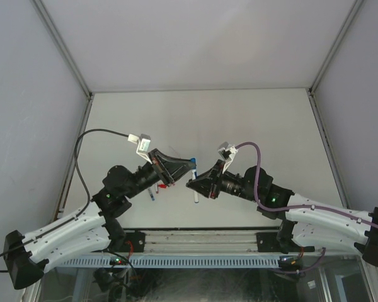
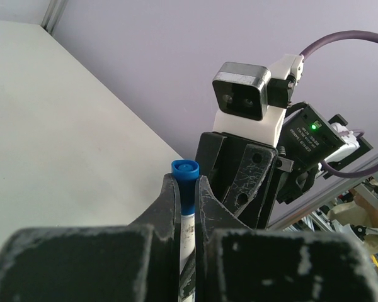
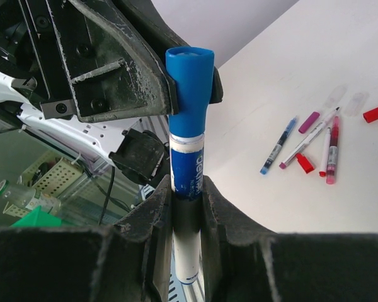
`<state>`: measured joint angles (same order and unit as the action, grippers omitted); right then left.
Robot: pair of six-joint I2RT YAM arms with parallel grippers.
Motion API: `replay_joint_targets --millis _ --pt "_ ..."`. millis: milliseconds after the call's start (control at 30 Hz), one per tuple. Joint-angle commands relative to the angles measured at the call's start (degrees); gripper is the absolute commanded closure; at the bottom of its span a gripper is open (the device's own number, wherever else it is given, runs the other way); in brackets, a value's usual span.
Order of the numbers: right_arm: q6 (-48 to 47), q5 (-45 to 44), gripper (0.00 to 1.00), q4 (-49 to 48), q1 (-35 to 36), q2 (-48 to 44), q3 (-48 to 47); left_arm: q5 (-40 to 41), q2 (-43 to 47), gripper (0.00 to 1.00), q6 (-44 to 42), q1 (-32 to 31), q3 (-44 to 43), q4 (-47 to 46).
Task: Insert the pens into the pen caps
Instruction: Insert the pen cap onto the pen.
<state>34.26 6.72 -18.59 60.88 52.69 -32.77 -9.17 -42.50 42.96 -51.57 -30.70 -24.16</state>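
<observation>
- left fingers point(image 2: 170, 211) pinch shut on the blue cap point(image 3: 189, 82), at twelve o'clock in the right wrist view.
- right fingers point(image 3: 148, 220) clamp the blue pen point(image 3: 188, 170) by its barrel, at six o'clock.

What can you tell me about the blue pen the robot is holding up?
The blue pen is a thin, plastic-looking stick: white barrel, a blue printed band, and a blue cap on its end. It is up off the table, upright in the right wrist view. The right gripper pinches the barrel; the left gripper pinches the cap.
</observation>
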Motion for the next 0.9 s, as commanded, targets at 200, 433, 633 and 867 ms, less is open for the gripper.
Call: replay_joint_targets --millis 200,433,633,867 --pt "-2.5 -4.6 1.00 -1.9 -2.1 -2.6 -4.3 -3.3 -1.2 1.00 0.4 -2.6 0.0 -1.8" --pt "-4.9 -6.7 1.00 2.1 -4.6 -5.3 -6.8 -5.0 -1.4 1.00 -1.4 -3.9 0.1 -1.9" --pt "-5.4 -6.6 1.00 2.2 -8.0 -6.5 -8.7 -4.9 -2.3 1.00 -1.7 -4.8 -0.2 -1.8" --pt "-6.7 -6.8 1.00 -1.0 -8.5 -4.2 -10.9 -4.5 -3.5 1.00 -0.9 -6.2 0.0 -3.3"
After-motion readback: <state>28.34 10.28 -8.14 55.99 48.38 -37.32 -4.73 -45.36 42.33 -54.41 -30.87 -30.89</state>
